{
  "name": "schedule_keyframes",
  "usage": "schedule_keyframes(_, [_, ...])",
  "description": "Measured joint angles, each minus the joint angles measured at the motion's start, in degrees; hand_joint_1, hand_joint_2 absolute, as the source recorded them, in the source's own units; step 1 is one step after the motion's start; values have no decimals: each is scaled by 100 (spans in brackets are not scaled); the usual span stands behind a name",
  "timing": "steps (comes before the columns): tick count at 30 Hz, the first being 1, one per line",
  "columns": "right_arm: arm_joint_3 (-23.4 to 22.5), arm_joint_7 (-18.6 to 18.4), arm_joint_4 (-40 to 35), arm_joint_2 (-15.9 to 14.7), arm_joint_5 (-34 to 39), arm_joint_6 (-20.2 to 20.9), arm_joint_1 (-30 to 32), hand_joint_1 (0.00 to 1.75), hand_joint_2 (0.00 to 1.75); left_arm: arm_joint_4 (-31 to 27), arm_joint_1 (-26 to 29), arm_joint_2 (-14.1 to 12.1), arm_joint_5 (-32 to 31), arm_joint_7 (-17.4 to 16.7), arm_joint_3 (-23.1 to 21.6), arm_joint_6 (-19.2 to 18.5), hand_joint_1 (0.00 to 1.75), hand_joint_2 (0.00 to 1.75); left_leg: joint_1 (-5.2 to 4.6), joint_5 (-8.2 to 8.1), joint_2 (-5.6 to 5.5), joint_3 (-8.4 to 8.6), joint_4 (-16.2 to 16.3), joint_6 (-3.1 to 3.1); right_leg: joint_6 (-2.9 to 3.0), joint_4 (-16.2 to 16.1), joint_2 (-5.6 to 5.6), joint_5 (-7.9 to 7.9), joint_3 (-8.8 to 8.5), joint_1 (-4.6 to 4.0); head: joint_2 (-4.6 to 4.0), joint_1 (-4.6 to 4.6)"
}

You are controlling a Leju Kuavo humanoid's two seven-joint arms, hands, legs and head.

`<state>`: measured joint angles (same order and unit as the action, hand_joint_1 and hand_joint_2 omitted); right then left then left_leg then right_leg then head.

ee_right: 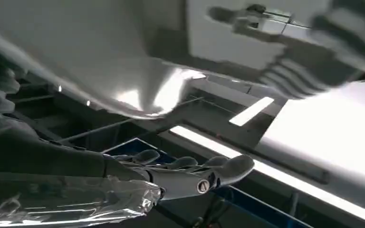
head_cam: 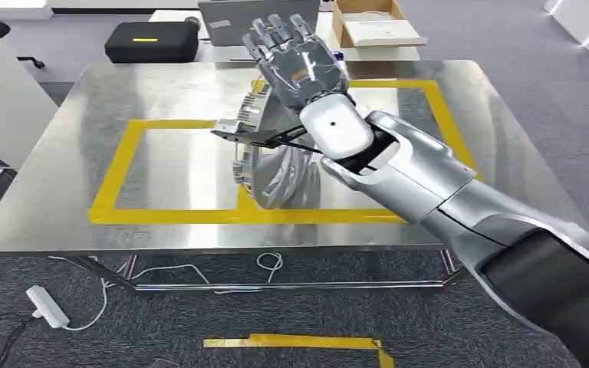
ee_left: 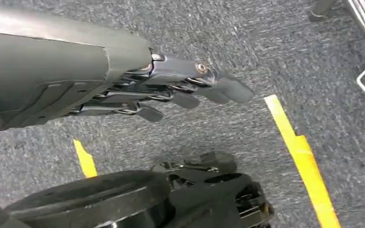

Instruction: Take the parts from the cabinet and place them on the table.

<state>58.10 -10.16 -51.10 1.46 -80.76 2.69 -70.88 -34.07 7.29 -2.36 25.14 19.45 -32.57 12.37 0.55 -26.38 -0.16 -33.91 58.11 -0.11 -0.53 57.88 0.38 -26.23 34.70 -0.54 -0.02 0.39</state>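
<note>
The right hand is raised above the steel counter, palm toward the camera, fingers upright and spread. Against its palm and wrist hangs a silver wheel hubcap, seen edge-on, with a dark flat edge jutting out beside the wrist. The right wrist view shows the same hubcap pressed along the thumb side of the hand, fingers extended, not wrapped around it. So the hold looks like a thumb pinch at the hubcap's upper edge, though the contact itself is hidden.

The hubcap hangs over the yellow tape rectangle on the counter.

It seems light, stiff and slick: smooth plastic may slide from a shallow pinch. A firmer hold would take the stiff outer rim.

The left hand hangs toward the carpet, fingers loosely apart, holding nothing.
</note>
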Motion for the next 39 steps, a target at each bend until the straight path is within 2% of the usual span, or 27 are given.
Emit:
schedule_keyframes(2, [-15, -52, 0, 0, -20, 70, -10, 0, 175, 18, -8, -4, 11, 0, 0, 37, 0, 0, -11, -79, 2, 6, 48, -64, 51, -114, -25, 52, -86, 63, 0, -2])
schedule_keyframes(3, [-20, -77, 11, -6, -41, 105, -13, 0, 175, 35, -11, 2, 20, 0, -2, 56, 0, 0, -8, -262, 0, -101, 284, -90, 78, -129, -31, 59, -90, 75, 0, -43])
schedule_keyframes(5, [-11, -98, 46, -7, -100, 148, 33, 0, 175, 87, -9, 15, 41, 0, -2, 87, 0, 0, 32, -677, 1, -497, 1143, -134, 91, -128, -33, 61, -83, 70, 0, -37])
schedule_keyframes(6, [4, -109, 70, -11, -139, 155, 61, 0, 175, 111, -3, 20, 44, 0, -2, 100, 0, 0, 37, -801, 1, -676, 1514, -150, 92, -125, -32, 60, -78, 67, 0, -37])
schedule_keyframes(7, [24, -114, 94, -18, -182, 168, 88, 0, 175, 136, 0, 22, 50, 0, -2, 103, 0, 0, 40, -798, 1, -754, 1669, -159, 92, -122, -31, 60, -79, 68, 0, -44])
schedule_keyframes(8, [42, -120, 118, -22, -199, 181, 107, 0, 175, 157, 5, 22, 61, 0, -2, 109, 0, 0, 46, -640, 1, -710, 1552, -165, 90, -112, -26, 59, -79, 69, 0, -37])
schedule_keyframes(9, [44, -125, 135, -26, -201, 212, 109, 0, 175, 179, 5, 22, 63, 0, -2, 118, 0, 0, 55, -391, 2, -551, 1204, -167, 83, -99, -23, 54, -78, 71, 0, -44])
schedule_keyframes(11, [44, -140, 159, -26, -210, 243, 93, 0, 175, 207, 4, 20, 77, 0, 0, 129, 0, 0, 72, 90, 3, -82, 228, -160, 40, -51, -21, 25, -78, 76, 0, -44])
schedule_keyframes(12, [46, -146, 171, -26, -210, 251, 89, 0, 175, 225, -7, 30, 79, 0, -2, 131, 0, 0, 49, -26, -1, 0, 94, -156, 11, -32, -17, 11, -53, 35, 0, -48])
schedule_keyframes(15, [57, -146, 201, -31, -210, 367, 95, 0, 175, 245, -10, 50, 81, 0, -2, 140, 0, 0, 25, -6, -12, -43, 46, -36, -70, -47, -17, 42, -18, 49, 0, -41])
schedule_keyframes(17, [59, -116, 243, -31, -164, 674, 80, 0, 175, 273, -15, 68, 98, 0, 0, 140, 0, 0, 57, 41, -8, -30, -4, 58, -140, 3, -25, -17, 57, 63, 0, -41])
schedule_keyframes(18, [57, -107, 278, -28, -133, 792, 71, 0, 175, 286, -24, 66, 114, 4, 4, 140, 0, 0, 56, 42, -9, -32, -4, 88, -165, 195, -31, -164, 130, 66, 0, -19])
schedule_keyframes(21, [92, -83, 424, -13, -83, 903, 104, 0, 175, 319, -46, 90, 111, 11, 9, 116, 0, 0, 47, 48, -9, -54, 0, 128, -200, 1509, -30, -752, 742, 70, 0, -9])
schedule_keyframes(22, [107, -65, 466, -9, -70, 922, 127, 0, 175, 334, -49, 94, 111, 11, 7, 114, 0, 0, 44, 47, -9, -55, 3, 130, -200, 1759, -29, -784, 870, 70, 0, -13])
schedule_keyframes(23, [112, -65, 492, 0, -65, 933, 145, 0, 175, 341, -50, 98, 111, 11, 7, 111, 0, 0, 41, 47, -11, -53, 4, 130, -187, 1701, -30, -685, 849, 69, 0, -11])
schedule_keyframes(24, [111, -63, 539, 15, -61, 931, 143, 0, 175, 354, -55, 101, 112, 11, 9, 109, 0, 0, 37, 46, -16, -51, 5, 130, -160, 1404, -29, -480, 711, 65, 0, -11])
schedule_keyframes(26, [101, -61, 634, 55, -33, 918, 102, 0, 175, 378, -62, 114, 111, 11, 7, 100, 0, 0, 20, 43, -26, -32, 5, 126, -71, 410, -29, -2, 210, 52, 0, -11])
schedule_keyframes(27, [94, -59, 678, 57, -15, 892, 72, 0, 175, 389, -65, 127, 111, 11, 7, 94, 0, 0, 10, 34, -26, -44, 6, 112, -15, 70, -32, 9, 52, 28, 0, -13])
schedule_keyframes(28, [94, -52, 719, 85, 5, 854, 47, 0, 175, 407, -76, 135, 111, 11, 9, 89, 0, 0, -21, 31, -24, -73, 29, 81, -11, -51, -46, -16, -57, 23, 0, -15])
schedule_keyframes(31, [87, -24, 861, 127, 90, 760, 92, 0, 175, 466, -107, 162, 111, 11, 4, 61, 0, 0, 11, 76, -4, -64, -13, -16, 17, -43, -17, 12, -31, 2, 0, -17])
schedule_keyframes(32, [81, -20, 892, 144, 103, 752, 107, 0, 175, 472, -124, 157, 111, 15, 4, 61, 0, 0, 11, 37, -7, -76, 0, -50, 47, -112, -30, 52, -73, 61, 0, -17])
schedule_keyframes(33, [77, -20, 918, 157, 107, 741, 104, 0, 175, 481, -125, 155, 109, 18, 4, 61, 0, 0, 7, -52, 0, -106, 100, -80, 51, -127, -39, 59, -84, 64, 0, -31])
schedule_keyframes(34, [77, -17, 940, 179, 109, 728, 100, 0, 175, 490, -129, 155, 109, 17, 4, 61, 0, 0, 17, -262, -1, -255, 428, -106, 73, -128, -43, 55, -83, 68, 0, -59])
schedule_keyframes(36, [87, -15, 990, 205, 118, 726, 142, 0, 175, 516, -133, 157, 109, 18, 4, 61, 0, 0, 36, -657, -1, -683, 1342, -147, 80, -126, -43, 51, -82, 63, 0, -46])
schedule_keyframes(37, [90, -13, 1014, 208, 131, 726, 175, 0, 175, 527, -133, 160, 109, 17, 4, 61, 0, 0, 39, -724, -1, -833, 1637, -160, 80, -123, -44, 50, -82, 60, 0, -48])
schedule_keyframes(38, [87, -4, 1034, 210, 160, 715, 207, 0, 175, 533, -127, 160, 109, 18, 4, 61, 0, 0, 42, -652, -1, -860, 1670, -165, 79, -120, -43, 49, -84, 60, 0, -44])
schedule_keyframes(39, [85, 0, 1047, 210, 170, 700, 226, 0, 175, 542, -128, 157, 109, 17, 4, 61, 0, 0, 44, -470, 0, -789, 1487, -166, 78, -111, -40, 47, -82, 61, 0, -50])
